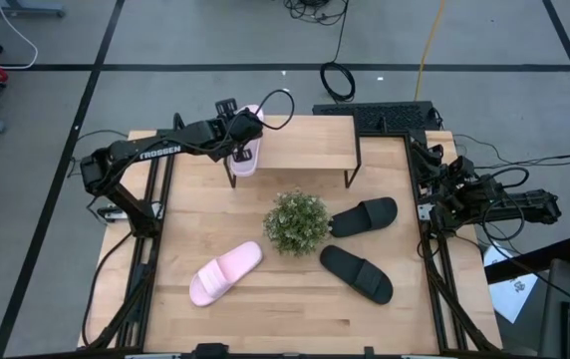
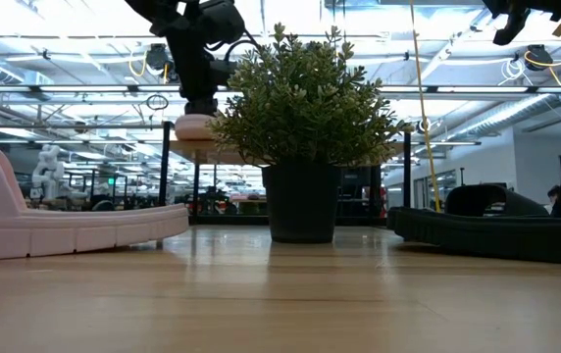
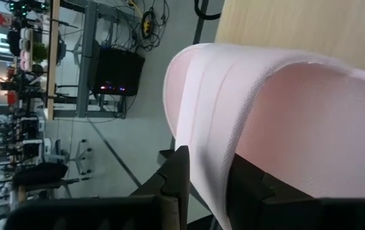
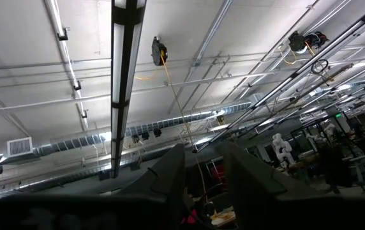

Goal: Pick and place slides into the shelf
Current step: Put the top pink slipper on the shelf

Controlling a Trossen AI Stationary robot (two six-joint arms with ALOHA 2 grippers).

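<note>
The pink slide (image 1: 246,150) sits at the left end of the shelf (image 1: 305,140), in the upper middle of the high view. The left pincer (image 1: 240,128) is closed on its wide strap (image 3: 233,115), one finger on each side. The slide looks light and bendy, so the strap may squash a bit. The strap looks like the best place to hold.

Another pink slide (image 1: 225,272) lies on the desk (image 1: 295,299) at lower left. Two black slides (image 1: 363,216) lie right of the plant (image 1: 296,221). They look soft too.

The right pincer (image 1: 434,206) waits at the right edge. It is part open.
</note>
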